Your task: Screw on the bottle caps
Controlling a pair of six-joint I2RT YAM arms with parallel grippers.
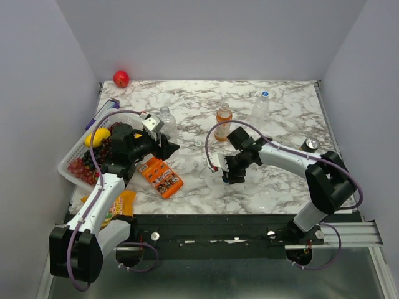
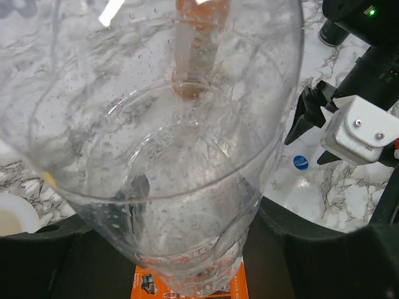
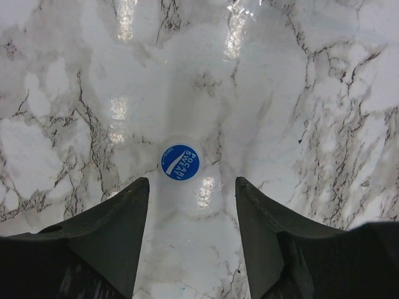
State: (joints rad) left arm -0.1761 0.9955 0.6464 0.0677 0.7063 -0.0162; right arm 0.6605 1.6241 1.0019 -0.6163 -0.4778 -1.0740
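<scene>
Right wrist view: right gripper point(image 3: 190, 182), jaws spread wide, nothing held, hangs over blue cap point(image 3: 181, 162), which lies label-up on the table point(image 3: 312, 93) just ahead of the fingertips. It looks placed to close on the cap.
Left wrist view: left gripper point(image 1: 161, 144), fingers against both sides of clear bottle point(image 2: 168, 156), apparently clamped to steady it for capping (neck not visible here).
Top view: orange bottle point(image 1: 223, 117) and blue-topped far bottle point(image 1: 262, 103) stand behind. White cap point(image 1: 198, 143) lies loose between the arms.
</scene>
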